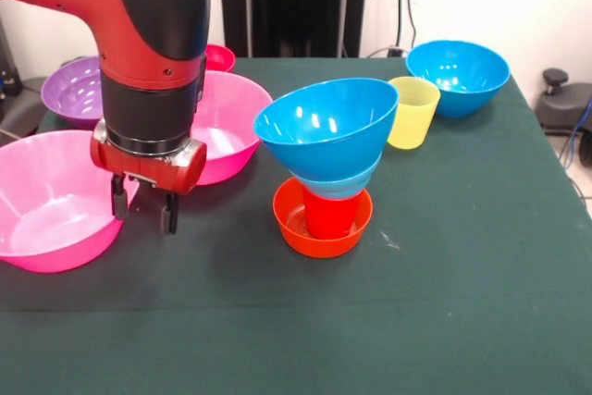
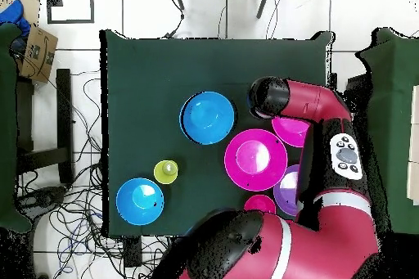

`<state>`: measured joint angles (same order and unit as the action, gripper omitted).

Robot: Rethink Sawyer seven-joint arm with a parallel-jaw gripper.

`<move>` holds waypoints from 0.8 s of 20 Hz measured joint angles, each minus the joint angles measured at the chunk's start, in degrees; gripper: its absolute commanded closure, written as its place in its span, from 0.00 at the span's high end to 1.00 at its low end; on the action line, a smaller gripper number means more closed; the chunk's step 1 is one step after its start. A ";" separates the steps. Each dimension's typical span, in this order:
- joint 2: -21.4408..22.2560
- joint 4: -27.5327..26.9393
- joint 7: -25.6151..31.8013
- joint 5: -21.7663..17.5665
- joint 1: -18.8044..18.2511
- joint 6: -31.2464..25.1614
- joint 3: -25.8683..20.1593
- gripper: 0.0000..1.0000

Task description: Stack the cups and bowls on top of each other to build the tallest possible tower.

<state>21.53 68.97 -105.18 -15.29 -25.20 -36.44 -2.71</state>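
Cups and bowls are stacked into a tower (image 1: 326,168) at mid-worktop: small orange bowl (image 1: 322,226), red cup (image 1: 331,215), light-blue bowl (image 1: 338,187), tilted large blue bowl (image 1: 326,122). Beside it the hand (image 1: 143,210) is held pointing down next to the near pink bowl (image 1: 51,201), fingers spread, nothing gripped. Bare worktop (image 1: 370,321) is seen along the near edge.

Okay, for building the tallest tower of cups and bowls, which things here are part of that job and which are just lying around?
Part of the job:
- tilted tower: small orange bowl, red cup, light-blue bowl, large blue bowl
- yellow plastic cup
- second large blue bowl
- two large pink bowls
- purple bowl
- small red bowl
- open gripper

Lying about:
- cardboard box
- floor cables
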 measured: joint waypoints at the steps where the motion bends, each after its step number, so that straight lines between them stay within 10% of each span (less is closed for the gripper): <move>1: 0.22 0.00 0.00 0.00 0.00 0.00 0.03 1.00; 16: 3.18 1.93 0.00 -0.01 -3.16 -0.01 -1.91 1.00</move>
<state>24.71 70.90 -105.18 -15.30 -28.37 -36.45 -4.61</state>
